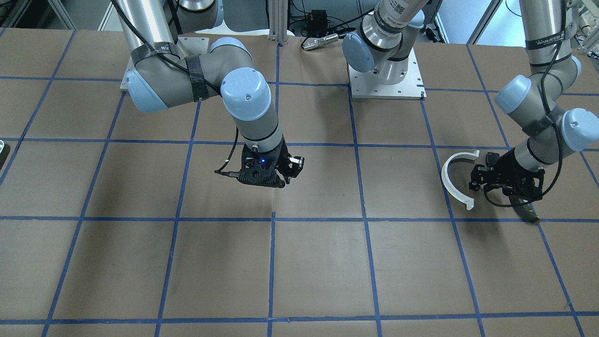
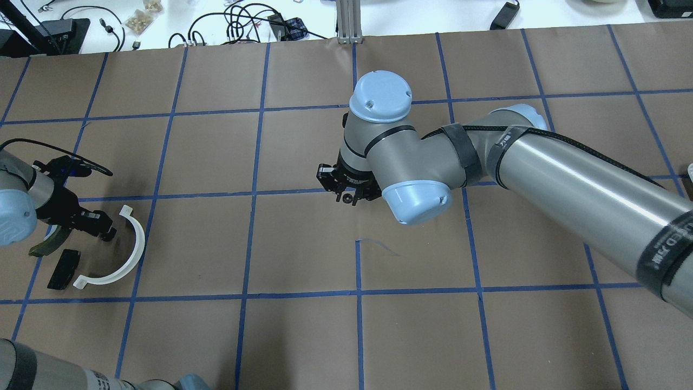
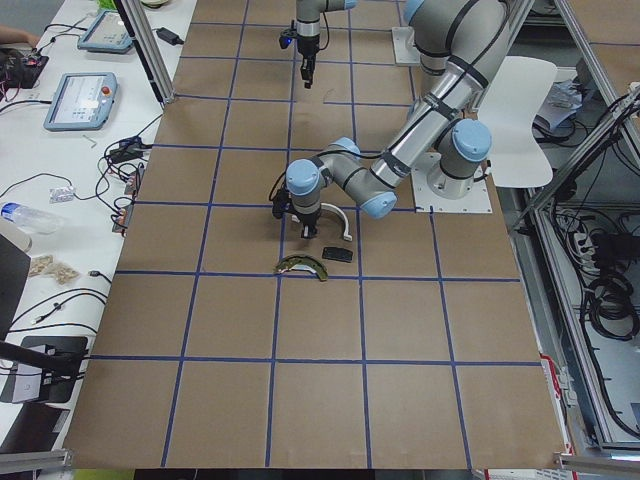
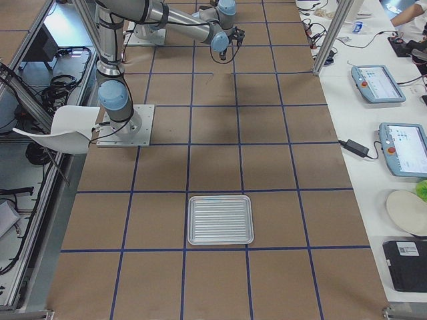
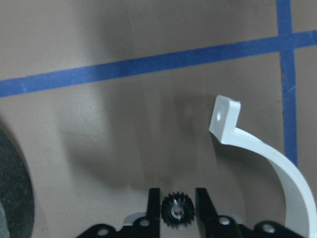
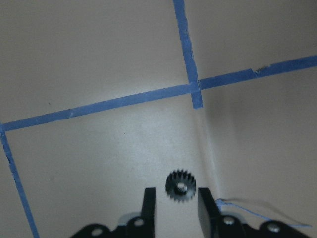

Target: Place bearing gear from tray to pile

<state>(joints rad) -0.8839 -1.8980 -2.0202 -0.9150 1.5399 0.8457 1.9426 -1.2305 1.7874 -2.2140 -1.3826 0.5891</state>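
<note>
While the left gripper point(image 5: 178, 196) pinches the gear point(image 5: 177, 212) near the arc point(image 5: 224, 119), a high release could roll it away.

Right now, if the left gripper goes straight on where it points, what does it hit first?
Likely bare table, beside the white half-ring, not on it. The left gripper holds a small gear; height is unclear.

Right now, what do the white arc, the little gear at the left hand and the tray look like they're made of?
The white arc looks like matte plastic: uniformly white, with a moulded tab and hole. The gear is dull black, either plastic or dark metal; the view is too soft to tell. The tray is probably metal: silvery, ribbed, with a light sheen.
</note>
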